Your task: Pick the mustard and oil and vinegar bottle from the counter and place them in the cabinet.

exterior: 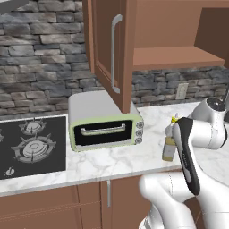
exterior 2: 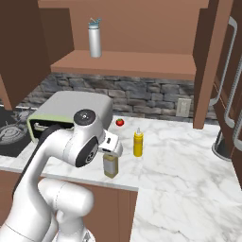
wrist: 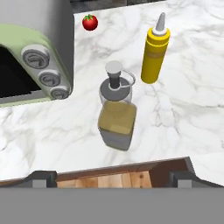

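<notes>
The oil and vinegar bottle (wrist: pixel 116 114) stands upright on the white marble counter (wrist: pixel 192 109) near its front edge, glass with olive liquid and a grey pourer top. My gripper (wrist: pixel 113 177) hovers above and in front of it, open, its two tips wide apart with nothing between them. The yellow mustard (wrist: pixel 155 53) stands just behind and to the right of the bottle. In the right base view my hand hangs over the oil and vinegar bottle (exterior 2: pixel 111 166), with the mustard (exterior 2: pixel 137 143) beside it. The cabinet (exterior 2: pixel 124 64) above stands open. My arm partly hides the oil and vinegar bottle (exterior: pixel 169 148).
A pale green toaster oven (exterior: pixel 105 121) sits left of the bottles, under the open cabinet door (exterior: pixel 110 49). A small tomato (exterior 2: pixel 120 122) lies behind them. A grey water bottle (exterior 2: pixel 95 38) stands on the cabinet shelf. A gas hob (exterior: pixel 31 144) is at far left.
</notes>
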Controlling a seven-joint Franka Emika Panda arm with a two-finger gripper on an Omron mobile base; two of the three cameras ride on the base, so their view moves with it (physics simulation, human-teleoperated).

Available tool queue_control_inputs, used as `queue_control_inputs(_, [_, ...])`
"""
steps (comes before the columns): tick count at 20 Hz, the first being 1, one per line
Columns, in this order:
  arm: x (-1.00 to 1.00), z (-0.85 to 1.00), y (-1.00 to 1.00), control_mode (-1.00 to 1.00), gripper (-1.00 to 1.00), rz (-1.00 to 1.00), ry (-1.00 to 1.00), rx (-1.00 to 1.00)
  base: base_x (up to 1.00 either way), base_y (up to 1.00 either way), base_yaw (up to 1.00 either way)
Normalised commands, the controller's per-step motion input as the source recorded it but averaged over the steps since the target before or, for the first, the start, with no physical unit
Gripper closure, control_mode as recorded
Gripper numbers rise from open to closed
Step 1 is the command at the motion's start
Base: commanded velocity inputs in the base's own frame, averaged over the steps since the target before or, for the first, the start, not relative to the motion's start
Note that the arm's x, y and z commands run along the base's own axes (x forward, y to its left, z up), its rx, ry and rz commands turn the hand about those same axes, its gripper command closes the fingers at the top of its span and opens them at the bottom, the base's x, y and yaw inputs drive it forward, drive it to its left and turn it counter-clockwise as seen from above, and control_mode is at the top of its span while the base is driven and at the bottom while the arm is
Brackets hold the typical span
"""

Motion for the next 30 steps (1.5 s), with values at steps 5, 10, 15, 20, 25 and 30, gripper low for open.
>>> queue_control_inputs(5, [0.0,-0.05,0.0,-1.0,-1.0,0.0,-0.11,0.0,0.0,0.0,0.0])
queue_control_inputs(10, [0.02,-0.09,0.0,-1.0,-1.0,-0.01,-0.02,0.0,0.0,0.0,0.0])
queue_control_inputs(15, [0.11,-0.05,0.0,-1.0,-1.0,-0.02,0.0,0.0,0.0,0.0,0.0])
queue_control_inputs(20, [0.15,-0.05,0.0,-1.0,-1.0,-0.02,0.0,0.0,0.0,0.0,0.0])
queue_control_inputs(25, [0.13,-0.07,0.0,-1.0,-1.0,-0.02,0.0,0.0,0.0,0.0,0.0])
queue_control_inputs(30, [0.06,-0.12,0.0,-1.0,-1.0,-0.02,0.0,0.0,0.0,0.0,0.0])
